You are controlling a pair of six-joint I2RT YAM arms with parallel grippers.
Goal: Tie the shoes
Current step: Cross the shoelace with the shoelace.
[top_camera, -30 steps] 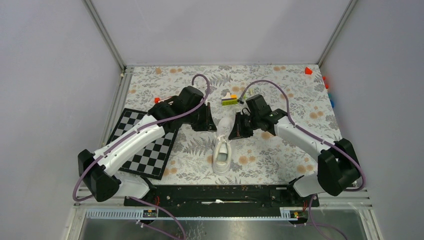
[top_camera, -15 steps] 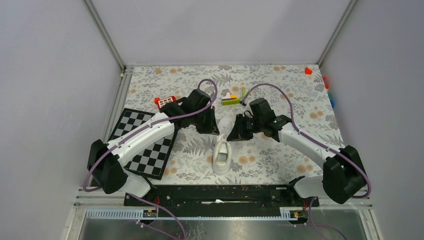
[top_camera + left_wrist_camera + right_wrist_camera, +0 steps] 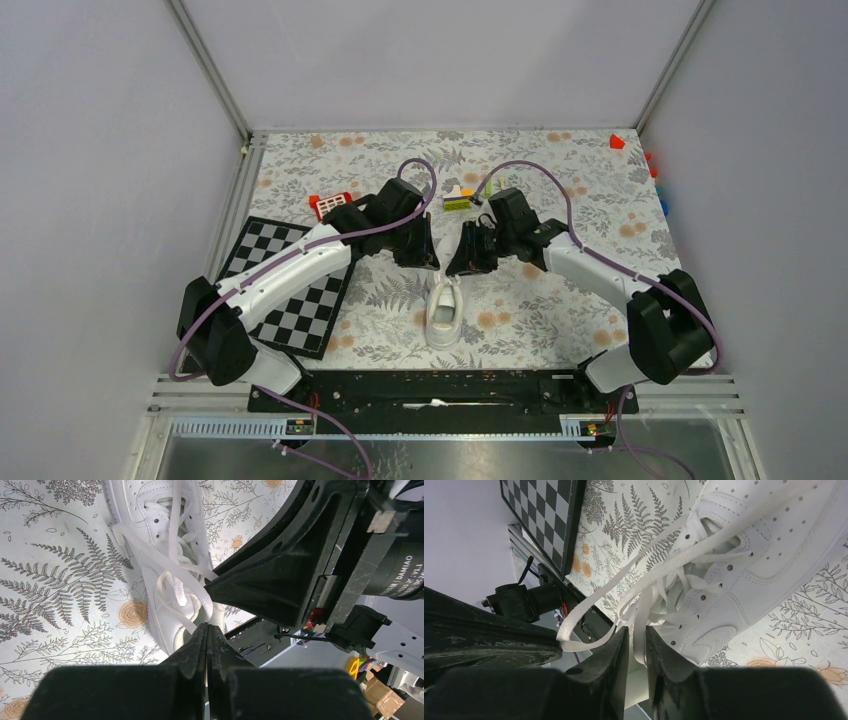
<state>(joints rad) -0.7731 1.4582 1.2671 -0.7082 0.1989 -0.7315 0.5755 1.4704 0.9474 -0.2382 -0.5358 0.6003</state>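
One white sneaker point(image 3: 443, 308) lies on the floral mat, heel toward the arms' bases, with its white laces point(image 3: 172, 567) pulled up loose. My left gripper point(image 3: 431, 262) hangs over the shoe's far end. In the left wrist view its jaws point(image 3: 206, 626) are pressed together where a lace strand meets the tips. My right gripper point(image 3: 456, 267) is close beside it. Its jaws point(image 3: 637, 630) stand slightly apart, with a lace strand point(image 3: 642, 605) running loosely between them above the sneaker point(image 3: 764, 545). A lace loop point(image 3: 589, 607) hangs to their left.
A black-and-white chessboard point(image 3: 290, 290) lies left of the shoe. A small yellow-green block pile point(image 3: 458, 198) and a red-and-white block point(image 3: 330, 203) sit behind the grippers. A red piece point(image 3: 617, 141) rests in the far right corner. Walls enclose three sides.
Both grippers have drawn together over the shoe's far end. The right jaws have parted slightly around the lace. The left jaws stay pressed together.
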